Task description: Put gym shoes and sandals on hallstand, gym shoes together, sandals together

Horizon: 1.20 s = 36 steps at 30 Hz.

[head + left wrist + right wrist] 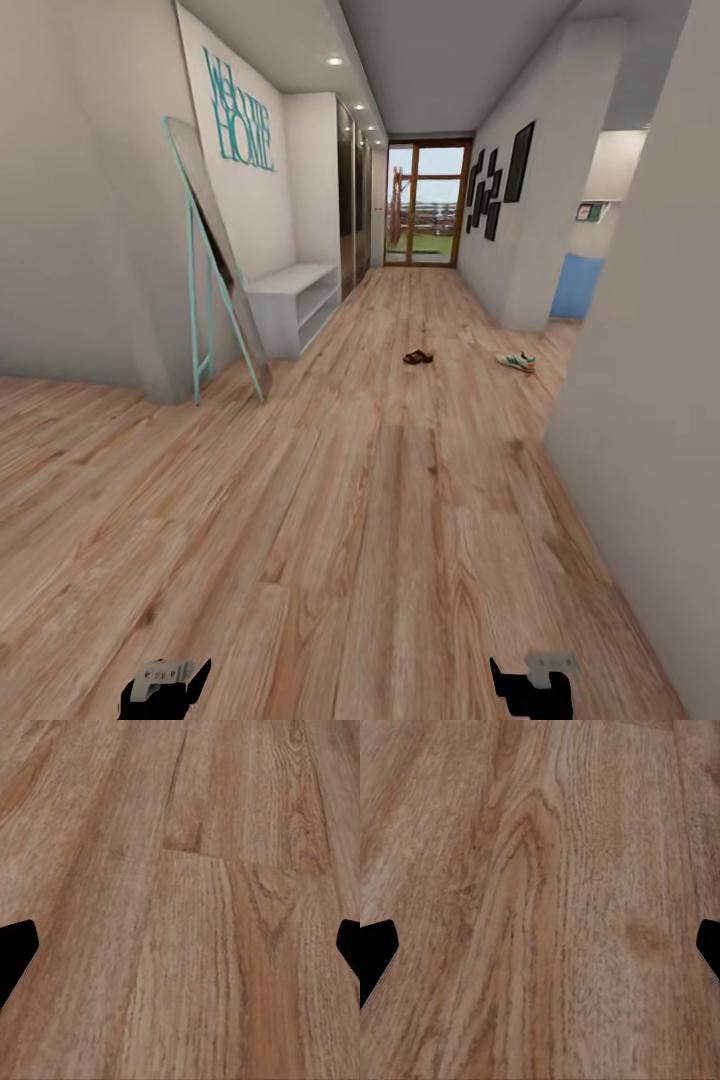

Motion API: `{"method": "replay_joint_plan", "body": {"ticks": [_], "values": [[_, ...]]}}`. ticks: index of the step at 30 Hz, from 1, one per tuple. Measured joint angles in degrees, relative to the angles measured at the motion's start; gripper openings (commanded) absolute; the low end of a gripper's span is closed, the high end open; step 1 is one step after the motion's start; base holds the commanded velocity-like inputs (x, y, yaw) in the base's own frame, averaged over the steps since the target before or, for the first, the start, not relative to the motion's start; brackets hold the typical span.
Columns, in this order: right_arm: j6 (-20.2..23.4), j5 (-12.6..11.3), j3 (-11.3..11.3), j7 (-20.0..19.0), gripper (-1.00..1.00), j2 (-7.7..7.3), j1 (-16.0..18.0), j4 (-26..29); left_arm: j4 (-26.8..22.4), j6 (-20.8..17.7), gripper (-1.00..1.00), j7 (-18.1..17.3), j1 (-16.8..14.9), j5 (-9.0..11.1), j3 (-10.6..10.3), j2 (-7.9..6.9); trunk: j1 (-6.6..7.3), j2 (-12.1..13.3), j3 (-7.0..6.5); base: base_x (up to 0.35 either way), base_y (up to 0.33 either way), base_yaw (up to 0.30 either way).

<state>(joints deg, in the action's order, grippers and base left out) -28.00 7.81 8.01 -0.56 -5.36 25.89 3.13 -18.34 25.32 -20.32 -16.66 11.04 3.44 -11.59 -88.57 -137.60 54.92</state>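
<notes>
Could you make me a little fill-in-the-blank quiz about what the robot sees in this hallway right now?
1. The brown sandal and the gym shoe both lie on the wooden ____.
2. The tilted mirror has a frame coloured ____.
3. The far end of the corridor is closed by a glass ____ with a wooden frame.
4. In the wrist views, the left gripper and right gripper have fingers spread wide, so both are ____.

Missing words: floor; turquoise; door; open

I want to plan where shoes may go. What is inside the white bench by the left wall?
The white bench shows open shelves with nothing visible inside; the tilted mirror covers its near end.
</notes>
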Motion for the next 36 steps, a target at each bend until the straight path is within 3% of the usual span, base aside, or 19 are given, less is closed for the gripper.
{"method": "replay_joint_plan", "body": {"ticks": [36], "values": [[0.06,0.07,0.0,0.0,1.0,0.09,-0.08,-0.08,0.0,0.03,1.0,0.0,0.0,0.0,0.01,-0.04,0.0,0.0,0.0,0.339,0.0,0.0]]}}
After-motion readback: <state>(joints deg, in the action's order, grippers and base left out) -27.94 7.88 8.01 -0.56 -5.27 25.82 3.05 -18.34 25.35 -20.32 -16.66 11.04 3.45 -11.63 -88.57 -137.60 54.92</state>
